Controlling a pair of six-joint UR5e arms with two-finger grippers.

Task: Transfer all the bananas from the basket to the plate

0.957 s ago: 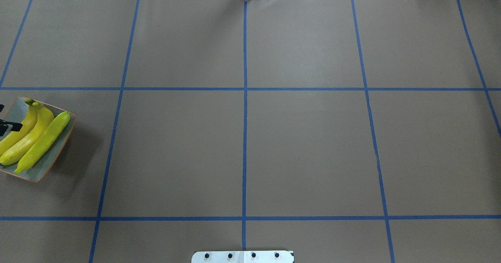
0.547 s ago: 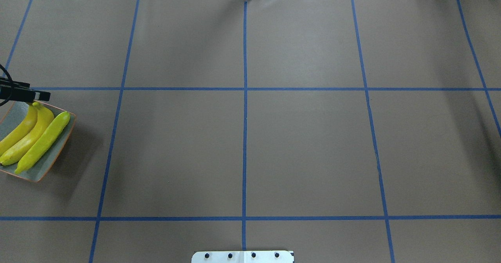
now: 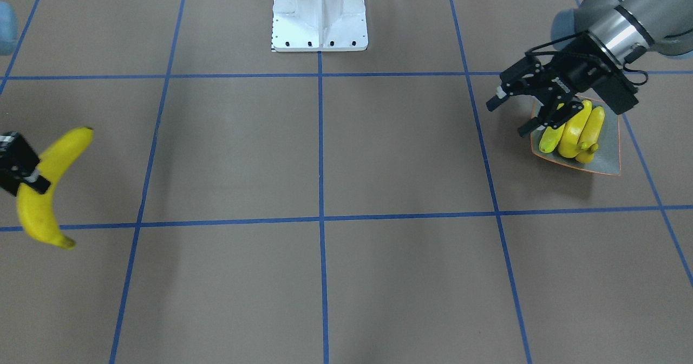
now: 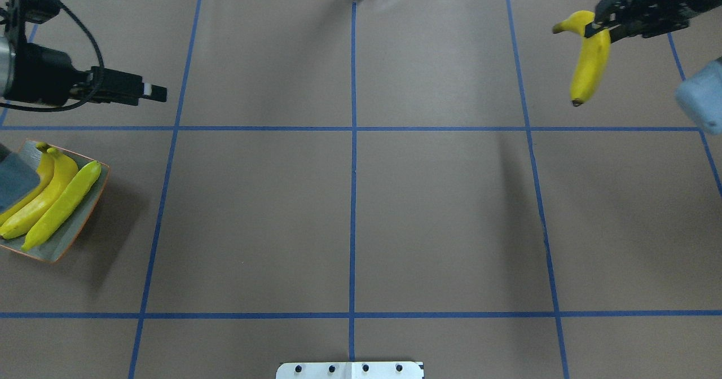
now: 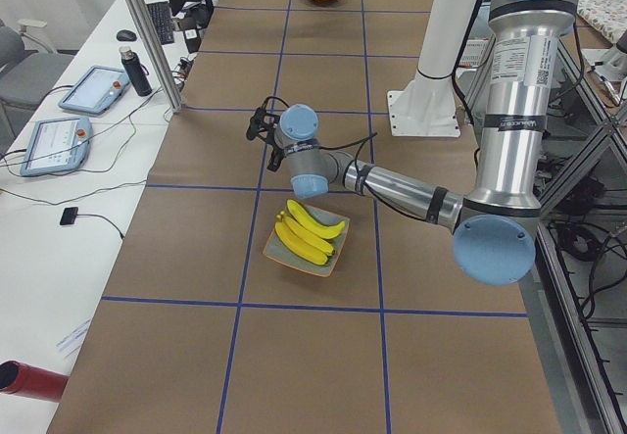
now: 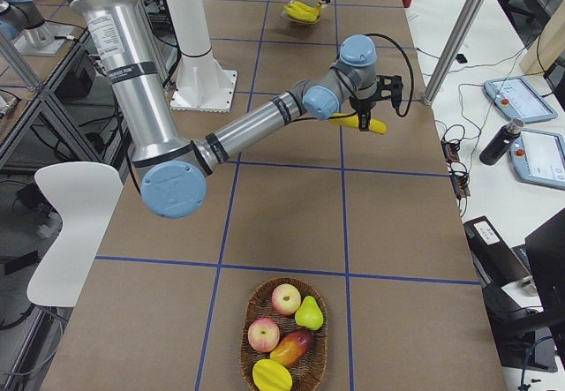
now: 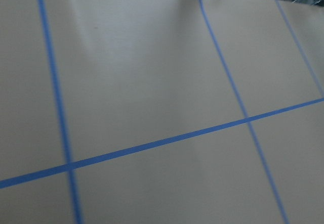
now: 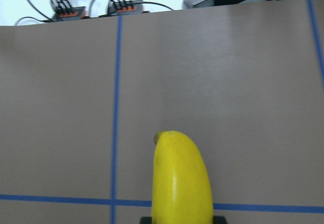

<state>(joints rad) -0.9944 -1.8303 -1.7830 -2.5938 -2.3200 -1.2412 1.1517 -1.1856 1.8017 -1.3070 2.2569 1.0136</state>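
Right gripper (image 4: 599, 28) clamped on banana (image 4: 589, 63), long axis crosswise to the grip, both ends protruding; smooth, bright yellow. Left gripper (image 3: 506, 119) wide.

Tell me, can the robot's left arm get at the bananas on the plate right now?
Probably yes. The left end effector hangs open close by the plate, with nothing between it and the three bananas lying there. The right end effector, shut on a fourth banana, is far off.

No text or label is legible anywhere.
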